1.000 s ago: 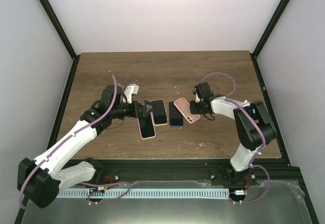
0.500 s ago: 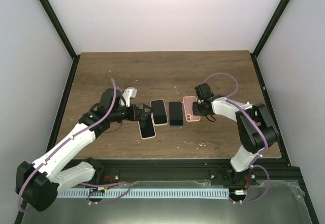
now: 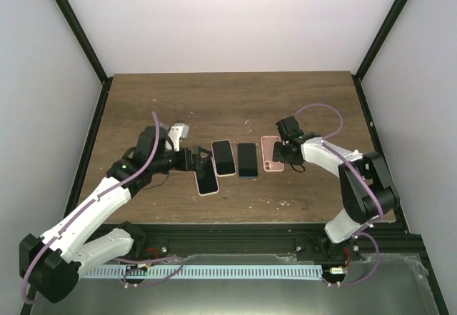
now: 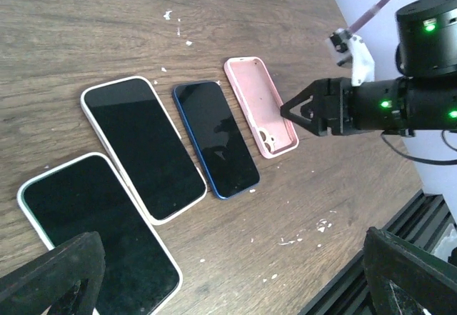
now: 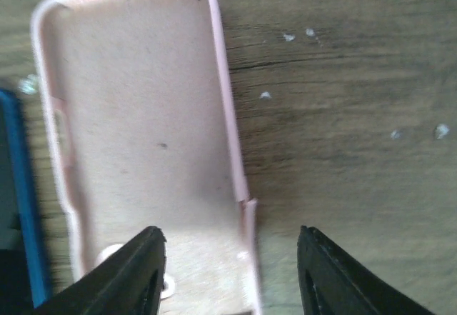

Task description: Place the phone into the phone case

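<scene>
Top external shows the case [image 3: 270,153] empty beside the phone [image 3: 247,159] on the tabletop [image 3: 235,101]; both jaws open, holding nothing; insertion not yet done.

Plainly a robotics lab cell: white walls [image 3: 235,22], black frame struts [image 3: 76,26] (metal rail [image 3: 235,238] in front), worn wooden tabletop [image 3: 228,101].

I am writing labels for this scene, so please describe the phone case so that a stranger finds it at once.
On the wooden table, four flat items lie in a row near the middle. The case is at its right end, beside the blue phone, at the right gripper. It alone is pink and hollow, with no dark screen.
</scene>
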